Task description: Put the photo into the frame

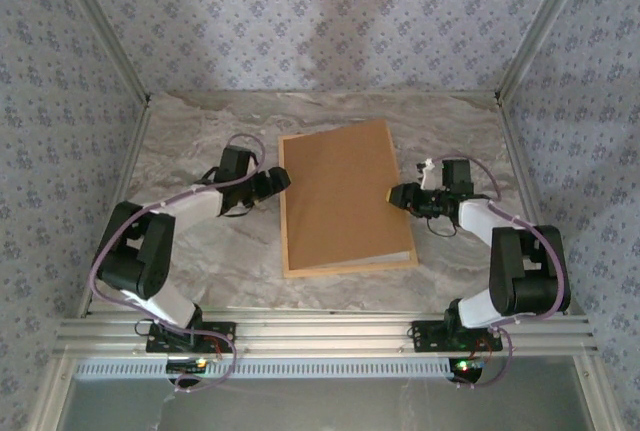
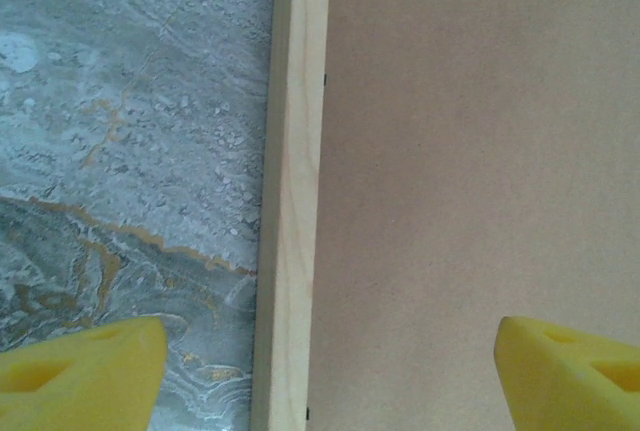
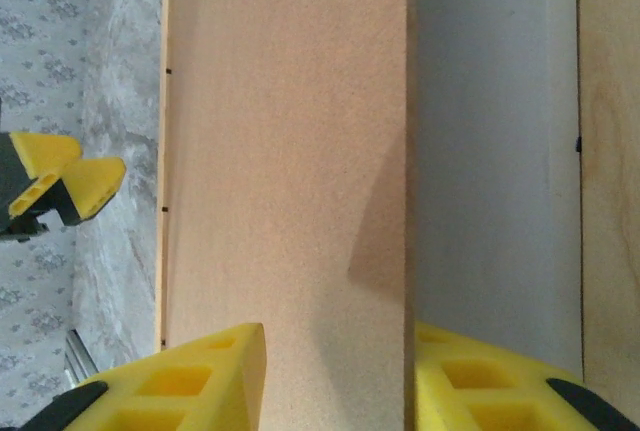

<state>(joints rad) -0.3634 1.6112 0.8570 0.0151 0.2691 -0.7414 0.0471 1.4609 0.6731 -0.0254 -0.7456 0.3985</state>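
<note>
Top view: the frame (image 1: pixel 284 213) lies face down mid-picture on the table (image 1: pixel 200 141). The brown backing board (image 1: pixel 340 191) is on it with its right edge raised. The left gripper (image 1: pixel 281 180) is at the frame's left rail, and the right gripper (image 1: pixel 395 194) is at the board's right edge.

Left wrist: the left gripper's fingers (image 2: pixel 80 371) are wide apart and hold nothing, astride the wooden rail.

Right wrist: the right gripper's fingers (image 3: pixel 190 381) sit one over and one under the board edge. They do not pinch it but stand loose. Right of centre, under the board, is a pale sheet we take for the photo (image 3: pixel 490 151), face down in the frame.

We judge the photo is in and the step in hand is closing the back. The next move calls for lowering the board flat and square inside the rails without shifting the photo.
</note>
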